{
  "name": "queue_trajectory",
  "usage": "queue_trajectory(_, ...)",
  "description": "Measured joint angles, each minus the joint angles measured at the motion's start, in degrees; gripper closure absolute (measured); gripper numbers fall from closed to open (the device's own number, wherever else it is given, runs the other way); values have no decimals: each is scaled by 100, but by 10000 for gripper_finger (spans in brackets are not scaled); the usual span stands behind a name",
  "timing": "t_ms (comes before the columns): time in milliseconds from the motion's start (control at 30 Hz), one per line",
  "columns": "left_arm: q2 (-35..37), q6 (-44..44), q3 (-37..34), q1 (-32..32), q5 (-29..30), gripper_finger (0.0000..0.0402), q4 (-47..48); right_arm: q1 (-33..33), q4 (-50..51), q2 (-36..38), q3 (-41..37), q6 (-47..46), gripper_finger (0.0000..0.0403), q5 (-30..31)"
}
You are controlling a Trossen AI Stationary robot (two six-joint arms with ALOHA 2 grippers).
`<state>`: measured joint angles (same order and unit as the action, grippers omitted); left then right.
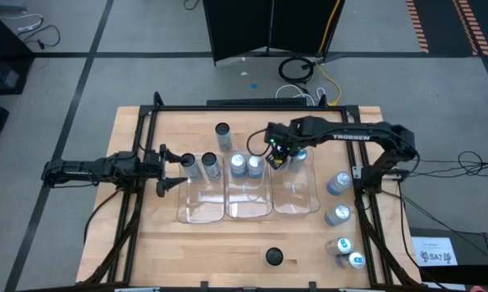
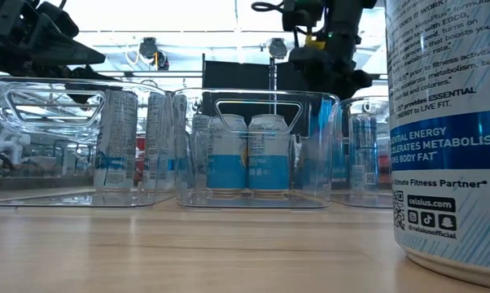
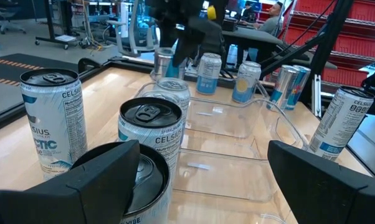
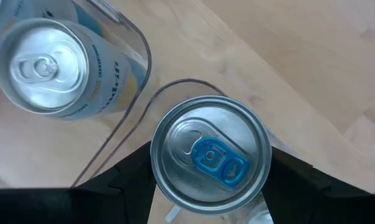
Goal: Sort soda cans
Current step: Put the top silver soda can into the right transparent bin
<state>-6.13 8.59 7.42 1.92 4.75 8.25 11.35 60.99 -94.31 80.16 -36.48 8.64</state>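
the right gripper (image 4: pixel 209 180) has its fingers closed around an upright blue-tab can (image 4: pixel 210 154), axis vertical, held over the right tray's (image 1: pixel 309 203) far corner, its wall just beside. open tray floor lies nearer. the left gripper (image 1: pixel 173 168) waits wide open by the left tray's cans (image 1: pixel 202 166).

A wooden table (image 1: pixel 147 243) carries three clear trays (image 1: pixel 248 207) mid-surface, loose soda cans (image 1: pixel 338 183) by the right edge, one near the front edge.

3 clear plastic trays (image 1: pixel 200 212), wooden table (image 1: pixel 220 251), black cabinet (image 1: pixel 264 28)
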Motion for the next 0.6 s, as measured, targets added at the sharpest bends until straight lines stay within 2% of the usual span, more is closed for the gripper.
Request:
queue_trajectory(333,0,0,0,1,0,39,0,-421,6,-84,-2,-88,175,758)
queue_trajectory(467,0,1,-1,1,-1,39,0,-440,-142,-77,-131,-155,175,751)
queue_trajectory(600,0,-1,0,0,-2,39,0,-383,-573,44,-592,-206,175,530)
